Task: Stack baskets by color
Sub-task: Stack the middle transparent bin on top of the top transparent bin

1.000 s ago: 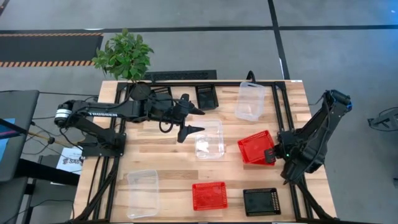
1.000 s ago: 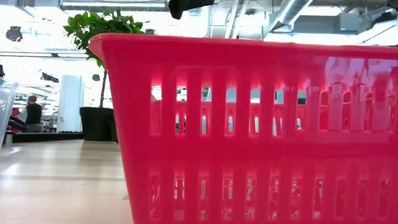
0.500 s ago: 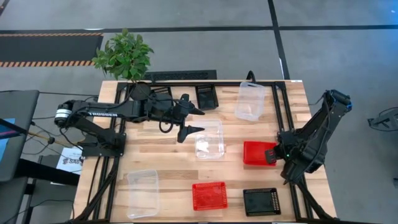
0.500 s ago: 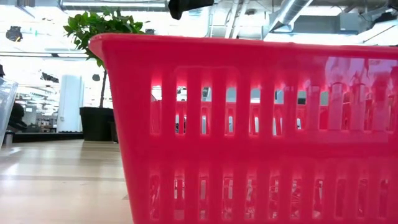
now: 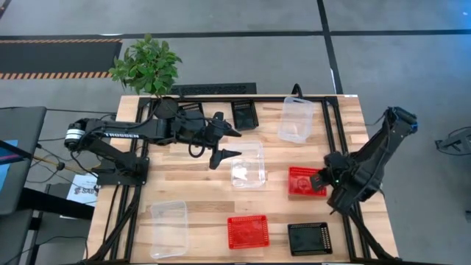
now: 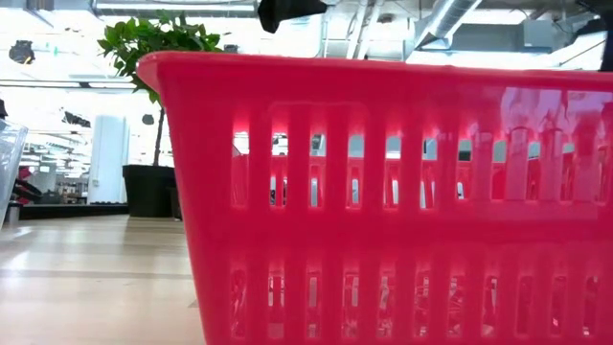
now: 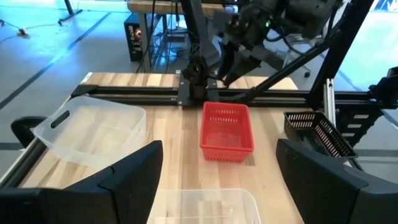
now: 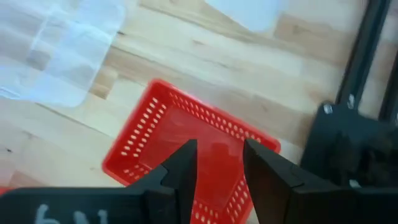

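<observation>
Wooden table point(image 5: 199, 177) on grey shop floor, plant point(image 5: 147, 65) at the far corner. From above, I see my right gripper point(image 5: 321, 180) just at the edge of a red basket point(image 5: 305, 182) sitting flat on the boards, with another red basket point(image 5: 247, 230) and a black basket point(image 5: 307, 237) nearer the front edge. My left gripper point(image 5: 227, 141) hangs wide open beside a clear basket point(image 5: 248, 165). The low view is filled by a red wall, no help. The left wrist view shows that right-hand red basket upright and free. In the right wrist view my fingers point(image 8: 180, 171) are parted, nothing between them, right over the basket's rim. Risk as I judge it: pull away carelessly and a fingertip could catch the perforated wall, dragging or tipping the basket.
</observation>
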